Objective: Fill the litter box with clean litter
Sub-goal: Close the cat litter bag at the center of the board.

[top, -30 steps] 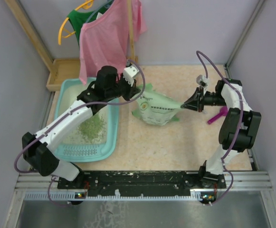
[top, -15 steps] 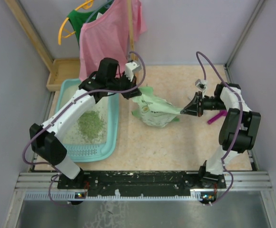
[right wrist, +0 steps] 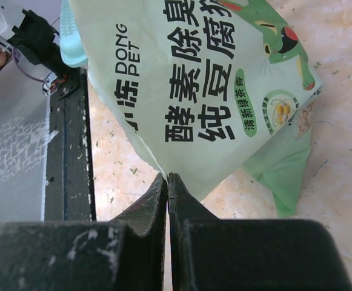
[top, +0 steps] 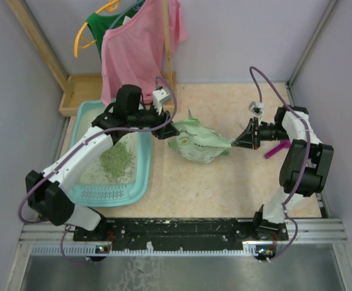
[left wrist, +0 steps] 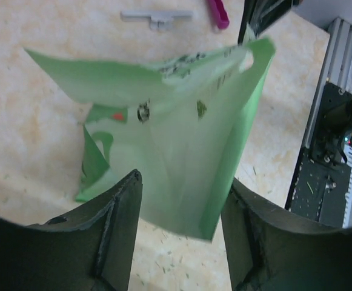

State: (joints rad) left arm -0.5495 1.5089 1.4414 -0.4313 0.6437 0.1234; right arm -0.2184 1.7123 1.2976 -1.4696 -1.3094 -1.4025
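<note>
Litter box [top: 103, 193] sat near-left on the desk, with just a small heap of clean litter [top: 116, 159] inside. My left end effector [left wrist: 184, 182] was open astride the bag [top: 200, 144], gripping nothing, while my right end effector [right wrist: 167, 177] was pinched shut on its corner. Risk: on that one-corner hold the bag could sag or twist and spill granules onto the desk.

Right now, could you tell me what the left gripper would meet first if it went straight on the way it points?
The pale green printed plastic bag: in the left wrist view it lies between the open fingers of the left gripper, directly ahead.
</note>
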